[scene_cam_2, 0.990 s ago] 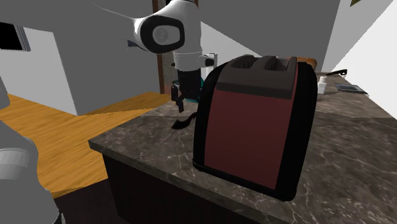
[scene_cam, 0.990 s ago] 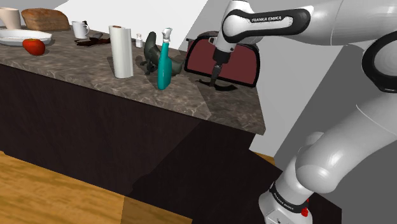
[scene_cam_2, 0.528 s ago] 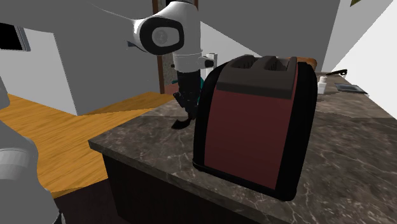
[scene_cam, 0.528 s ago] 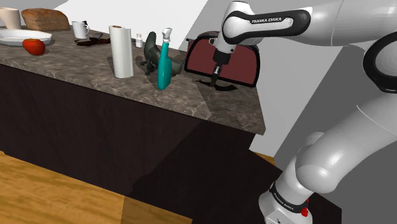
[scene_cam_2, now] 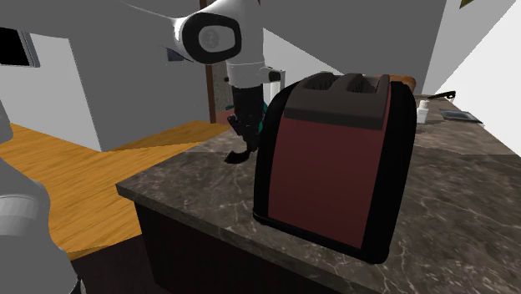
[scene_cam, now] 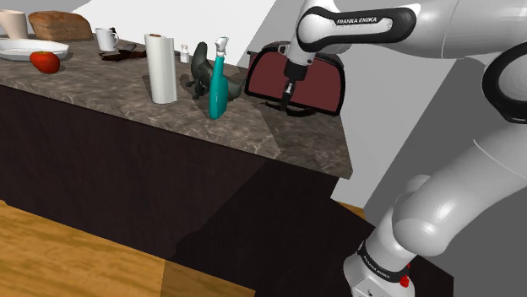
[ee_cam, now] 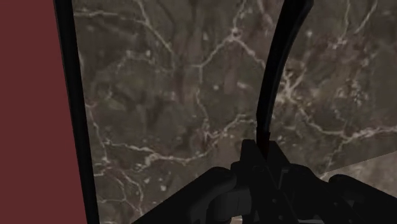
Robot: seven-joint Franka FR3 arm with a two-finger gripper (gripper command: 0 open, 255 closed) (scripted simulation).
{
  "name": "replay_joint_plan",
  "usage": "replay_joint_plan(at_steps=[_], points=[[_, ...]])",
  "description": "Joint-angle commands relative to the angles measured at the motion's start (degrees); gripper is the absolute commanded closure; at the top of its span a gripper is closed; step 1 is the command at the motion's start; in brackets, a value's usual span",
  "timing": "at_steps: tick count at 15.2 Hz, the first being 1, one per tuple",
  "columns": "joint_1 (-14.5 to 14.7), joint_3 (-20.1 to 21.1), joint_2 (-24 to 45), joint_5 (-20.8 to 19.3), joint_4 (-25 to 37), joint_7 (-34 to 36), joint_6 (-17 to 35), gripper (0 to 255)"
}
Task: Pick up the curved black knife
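The curved black knife (scene_cam: 288, 105) hangs from my gripper (scene_cam: 290, 94), just above the dark marble countertop (scene_cam: 253, 135) and in front of the dark red toaster (scene_cam: 323, 80). In the second exterior view the knife (scene_cam_2: 237, 155) dangles clear of the counter (scene_cam_2: 192, 192), below the gripper (scene_cam_2: 244, 134) and beside the toaster (scene_cam_2: 334, 159). In the wrist view the gripper (ee_cam: 264, 170) is shut on the knife's handle. Its thin curved blade (ee_cam: 277, 70) reaches away over the marble (ee_cam: 178, 95), with the toaster's red side (ee_cam: 28, 108) close by.
A teal spray bottle (scene_cam: 218, 84), a dark figure (scene_cam: 199, 72) and a paper towel roll (scene_cam: 160, 67) stand toward the shoulder view's left of the toaster. Farther left are a mug (scene_cam: 107, 38), a tomato (scene_cam: 45, 61), a plate (scene_cam: 21, 51) and bread (scene_cam: 59, 25). The counter's corner (scene_cam: 342, 169) lies near the arm.
The gripper has risen a little with the knife. The knife has left the counter and now hangs under the fingers.
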Motion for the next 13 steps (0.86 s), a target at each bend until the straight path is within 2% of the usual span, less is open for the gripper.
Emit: replay_joint_plan(at_steps=[1,11,13], points=[[0.03,0.03,0.09,0.02,1.59,0.04,-1.52,255],[0.13,0.1,0.93,0.18,10.18,0.16,-9.28,255],[0.14,0.1,0.95,0.18,10.32,0.16,-9.4,255]])
